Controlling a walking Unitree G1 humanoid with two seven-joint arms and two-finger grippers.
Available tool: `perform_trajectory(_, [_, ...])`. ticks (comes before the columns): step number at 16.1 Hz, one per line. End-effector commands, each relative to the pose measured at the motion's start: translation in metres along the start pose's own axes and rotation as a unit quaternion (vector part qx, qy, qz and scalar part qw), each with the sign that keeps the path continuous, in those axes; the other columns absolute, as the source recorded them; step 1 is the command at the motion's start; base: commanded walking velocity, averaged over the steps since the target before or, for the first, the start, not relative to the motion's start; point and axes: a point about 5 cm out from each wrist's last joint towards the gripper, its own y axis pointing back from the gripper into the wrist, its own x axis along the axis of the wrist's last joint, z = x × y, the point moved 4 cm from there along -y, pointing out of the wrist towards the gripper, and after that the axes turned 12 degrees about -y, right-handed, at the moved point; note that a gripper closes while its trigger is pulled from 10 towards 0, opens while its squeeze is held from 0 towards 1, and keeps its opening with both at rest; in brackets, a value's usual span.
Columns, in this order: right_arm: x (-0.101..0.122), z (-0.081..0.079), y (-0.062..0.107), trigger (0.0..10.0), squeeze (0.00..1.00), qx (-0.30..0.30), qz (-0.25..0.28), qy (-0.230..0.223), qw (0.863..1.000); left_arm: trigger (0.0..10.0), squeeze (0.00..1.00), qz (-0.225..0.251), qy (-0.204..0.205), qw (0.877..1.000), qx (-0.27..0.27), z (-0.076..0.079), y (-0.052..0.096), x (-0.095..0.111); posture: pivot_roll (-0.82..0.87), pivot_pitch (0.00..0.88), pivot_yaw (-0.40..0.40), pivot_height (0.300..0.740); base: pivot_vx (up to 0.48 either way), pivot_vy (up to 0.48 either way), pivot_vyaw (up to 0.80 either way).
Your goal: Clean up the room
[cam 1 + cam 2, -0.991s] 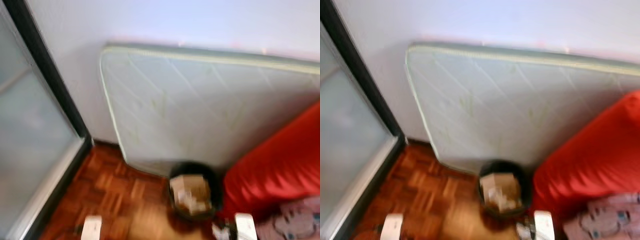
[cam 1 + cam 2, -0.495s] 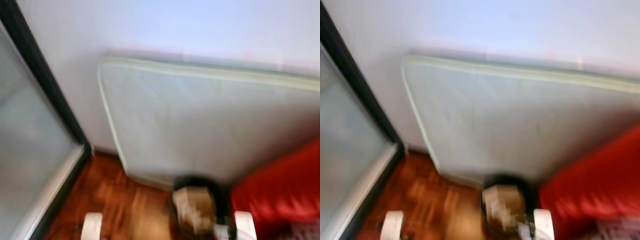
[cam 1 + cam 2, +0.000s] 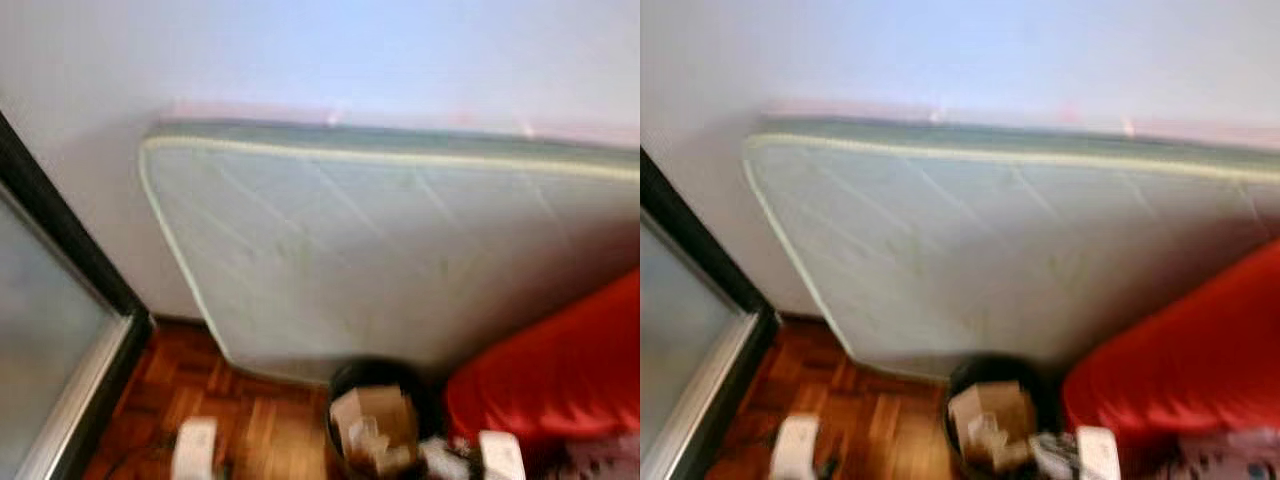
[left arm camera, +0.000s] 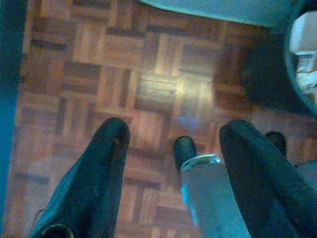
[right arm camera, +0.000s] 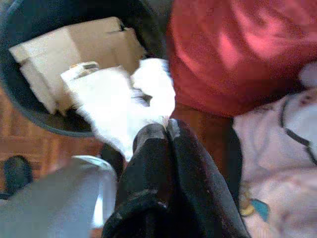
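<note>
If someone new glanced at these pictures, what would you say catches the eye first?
A big pale mattress leans against the wall. Below it, a black bin holding cardboard stands on the parquet beside a bright red cushion. The right gripper, shut on a white crumpled paper, is at the bin's rim.

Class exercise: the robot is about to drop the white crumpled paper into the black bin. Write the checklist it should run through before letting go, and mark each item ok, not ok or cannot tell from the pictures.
1. Right gripper shut on the white crumpled paper: ok.
2. Paper over the black bin opening: not ok; most of it is still beside the bin, at the rim nearest the red cushion.
3. Room left in the bin: cannot tell; cardboard pieces already fill much of it.
4. Bin upright on the parquet floor: ok.
5. Left gripper open, holding nothing, away from the bin: ok.
6. Head view sharp enough to aim: not ok, blurred.
</note>
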Motion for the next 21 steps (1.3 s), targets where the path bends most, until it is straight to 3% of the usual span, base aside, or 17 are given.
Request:
perform_trajectory(1, [0.006,-0.007,-0.001,10.0,0.0,0.009,0.016,-0.008,1.0,10.0,0.0,-0.032,-0.007,0.999,0.0,-0.002,0.005,-0.023,0.0,0.08,-0.009,0.74,0.0,0.0,0.0])
perform_trajectory(4, [0.036,-0.04,-0.008,10.0,0.0,0.053,0.054,-0.001,0.997,10.0,0.0,-0.033,-0.01,0.999,-0.002,0.0,0.006,-0.025,0.0,0.08,-0.009,0.74,0.0,0.0,0.0])
perform_trajectory(5, [0.054,-0.059,-0.009,10.0,0.0,0.09,0.078,0.004,0.993,10.0,0.0,-0.032,-0.01,0.999,-0.001,0.0,0.006,-0.025,0.0,0.082,-0.01,0.74,0.0,0.0,0.0])
perform_trajectory(7, [0.07,-0.072,-0.009,10.0,0.0,0.116,0.103,0.009,0.988,10.0,0.0,-0.031,-0.009,0.999,0.001,0.0,0.006,-0.025,0.0,0.082,-0.011,0.74,0.0,0.0,0.0])
perform_trajectory(11, [0.093,-0.076,-0.007,10.0,0.0,0.134,0.147,0.011,0.98,10.0,0.0,-0.028,-0.006,1.0,0.007,-0.004,0.007,-0.026,0.0,0.084,-0.013,0.74,0.0,0.0,0.0])
perform_trajectory(15, [0.13,-0.079,-0.002,10.0,0.0,0.136,0.214,-0.008,0.967,10.0,0.0,-0.022,0.0,1.0,0.011,-0.007,0.006,-0.021,0.0,0.086,-0.01,0.74,0.0,0.0,0.0])
perform_trajectory(21, [0.139,-0.092,0.003,10.0,0.0,0.148,0.246,-0.015,0.958,10.0,0.0,0.001,0.004,1.0,0.027,-0.012,0.004,-0.01,0.0,0.08,-0.008,0.74,0.0,0.0,0.0])
